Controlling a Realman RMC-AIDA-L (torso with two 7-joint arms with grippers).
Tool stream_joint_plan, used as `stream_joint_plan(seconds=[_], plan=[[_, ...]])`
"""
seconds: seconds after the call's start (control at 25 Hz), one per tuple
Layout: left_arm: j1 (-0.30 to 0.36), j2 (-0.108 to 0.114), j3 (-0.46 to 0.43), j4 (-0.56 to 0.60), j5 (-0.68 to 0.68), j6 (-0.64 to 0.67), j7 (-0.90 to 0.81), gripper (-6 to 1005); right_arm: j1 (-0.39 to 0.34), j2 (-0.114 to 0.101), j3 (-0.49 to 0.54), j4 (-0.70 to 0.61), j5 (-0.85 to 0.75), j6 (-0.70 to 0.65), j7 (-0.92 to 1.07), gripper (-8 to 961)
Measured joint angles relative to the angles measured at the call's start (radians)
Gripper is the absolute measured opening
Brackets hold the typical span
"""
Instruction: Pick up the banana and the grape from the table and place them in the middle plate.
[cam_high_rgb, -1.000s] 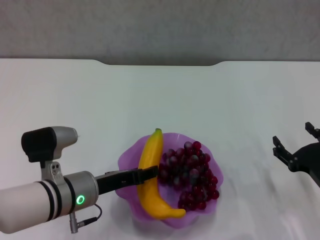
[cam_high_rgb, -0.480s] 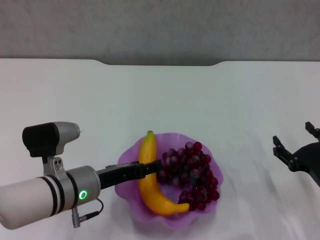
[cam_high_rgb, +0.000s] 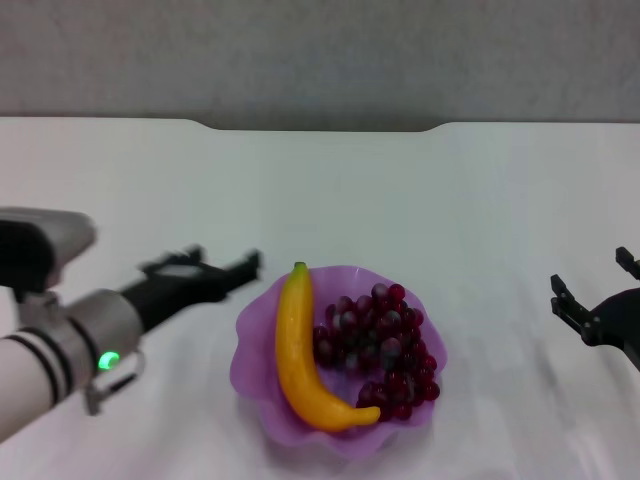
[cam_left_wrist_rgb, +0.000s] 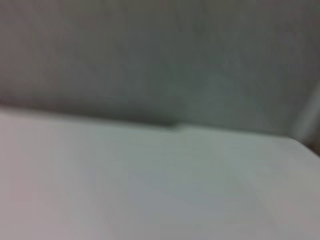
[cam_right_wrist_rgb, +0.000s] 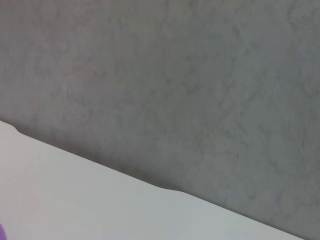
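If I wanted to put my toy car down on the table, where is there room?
The table is bare across the whole far side, between its notched edge and the middle plate. There is also bare room between the plate and the right gripper. The plate itself is crowded: the banana and the grape fill it. The left gripper hovers beside its rim.

the left gripper (cam_high_rgb: 225, 268) is a blur in the head view, so its fingers cannot be made out. the left arm runs off the picture's edge. the right gripper (cam_high_rgb: 597, 305) is cut by the edge too. the banana (cam_high_rgb: 297, 352) hides part of the grape (cam_high_rgb: 385, 345). the left wrist view is all fuzzy. the right wrist view shows only a sliver of the plate (cam_right_wrist_rgb: 1, 232).
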Motion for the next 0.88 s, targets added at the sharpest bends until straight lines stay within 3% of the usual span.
stream_joint_plan(seconds=[0.2,0.52,0.64,0.68,0.88], plan=[[0.046,-0.002,-0.008,-0.056,0.0,0.199,0.147,895,0.002,0.001,-0.002,0.003,0.0,-0.001,-0.004,891],[-0.006,-0.002,0.074,0.053,0.051,0.531,0.296,893,0.004,0.002,-0.002,0.004,0.0,-0.001,-0.004,891],[-0.028,-0.003,0.173,0.098,0.192,0.742,0.2,893,0.005,0.002,0.0,0.003,0.0,-0.001,-0.005,891],[-0.039,-0.002,0.244,0.134,0.287,0.887,0.099,892,0.005,0.002,-0.001,0.003,0.0,-0.001,-0.005,891],[-0.046,0.002,0.389,0.245,0.557,1.155,-0.267,892,0.006,0.002,-0.001,0.004,0.0,-0.002,-0.005,891]])
